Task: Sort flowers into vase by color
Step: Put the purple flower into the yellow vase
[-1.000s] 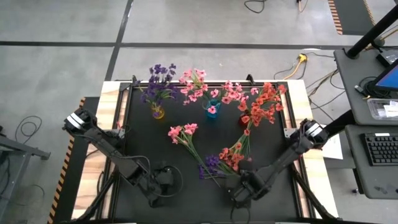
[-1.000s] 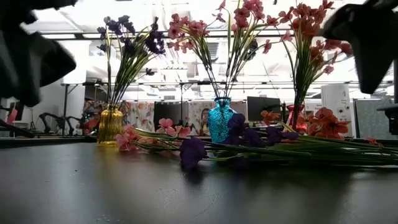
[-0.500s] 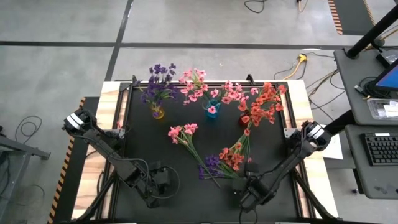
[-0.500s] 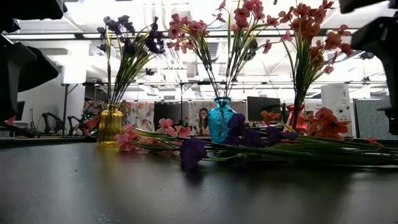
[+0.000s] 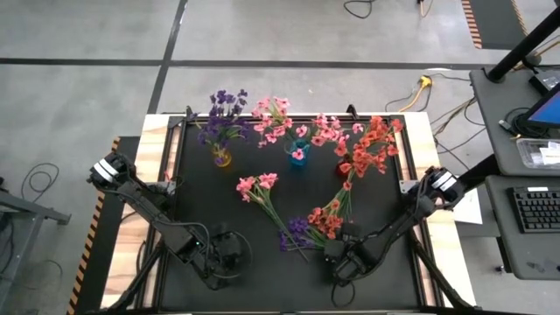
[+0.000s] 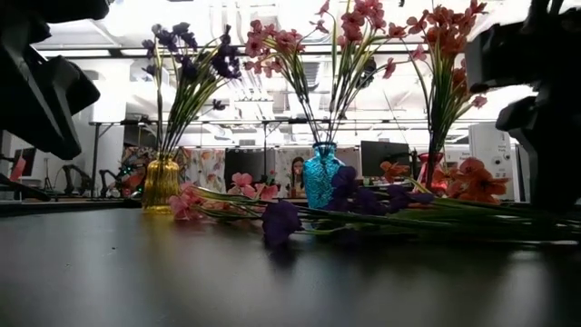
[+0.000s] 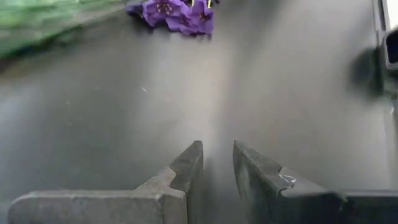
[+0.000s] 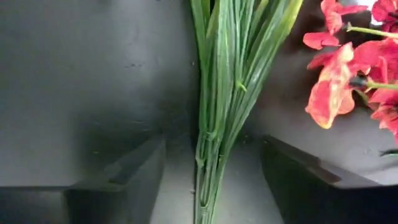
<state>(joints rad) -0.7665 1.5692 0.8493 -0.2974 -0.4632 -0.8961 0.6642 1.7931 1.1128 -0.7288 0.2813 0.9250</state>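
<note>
Three loose sprigs lie flat on the black table: a pink one (image 5: 258,186), a purple one (image 5: 296,231) and a coral-red one (image 5: 327,220). My right gripper (image 5: 339,260) is open at the near end of these sprigs. In the right wrist view a bundle of green stems and leaves (image 8: 217,112) runs between its spread fingers (image 8: 124,171) without touching them, and coral blossoms (image 8: 336,81) lie beside it. My left gripper (image 5: 223,258) hovers low over bare table near the near edge, fingers (image 7: 186,165) parted by a narrow gap, with purple blossoms (image 7: 177,12) ahead.
Three vases stand along the far edge: a yellow one (image 5: 221,158) with purple flowers, a teal one (image 5: 299,154) with pink flowers, and a red one (image 5: 343,166) with coral flowers. Bare black mat lies between the two grippers and left of the loose sprigs.
My right gripper swung toward the table's right, then came back toward the left and slightly farther, up to the stem ends of the loose sprigs. The sprigs have not moved.
</note>
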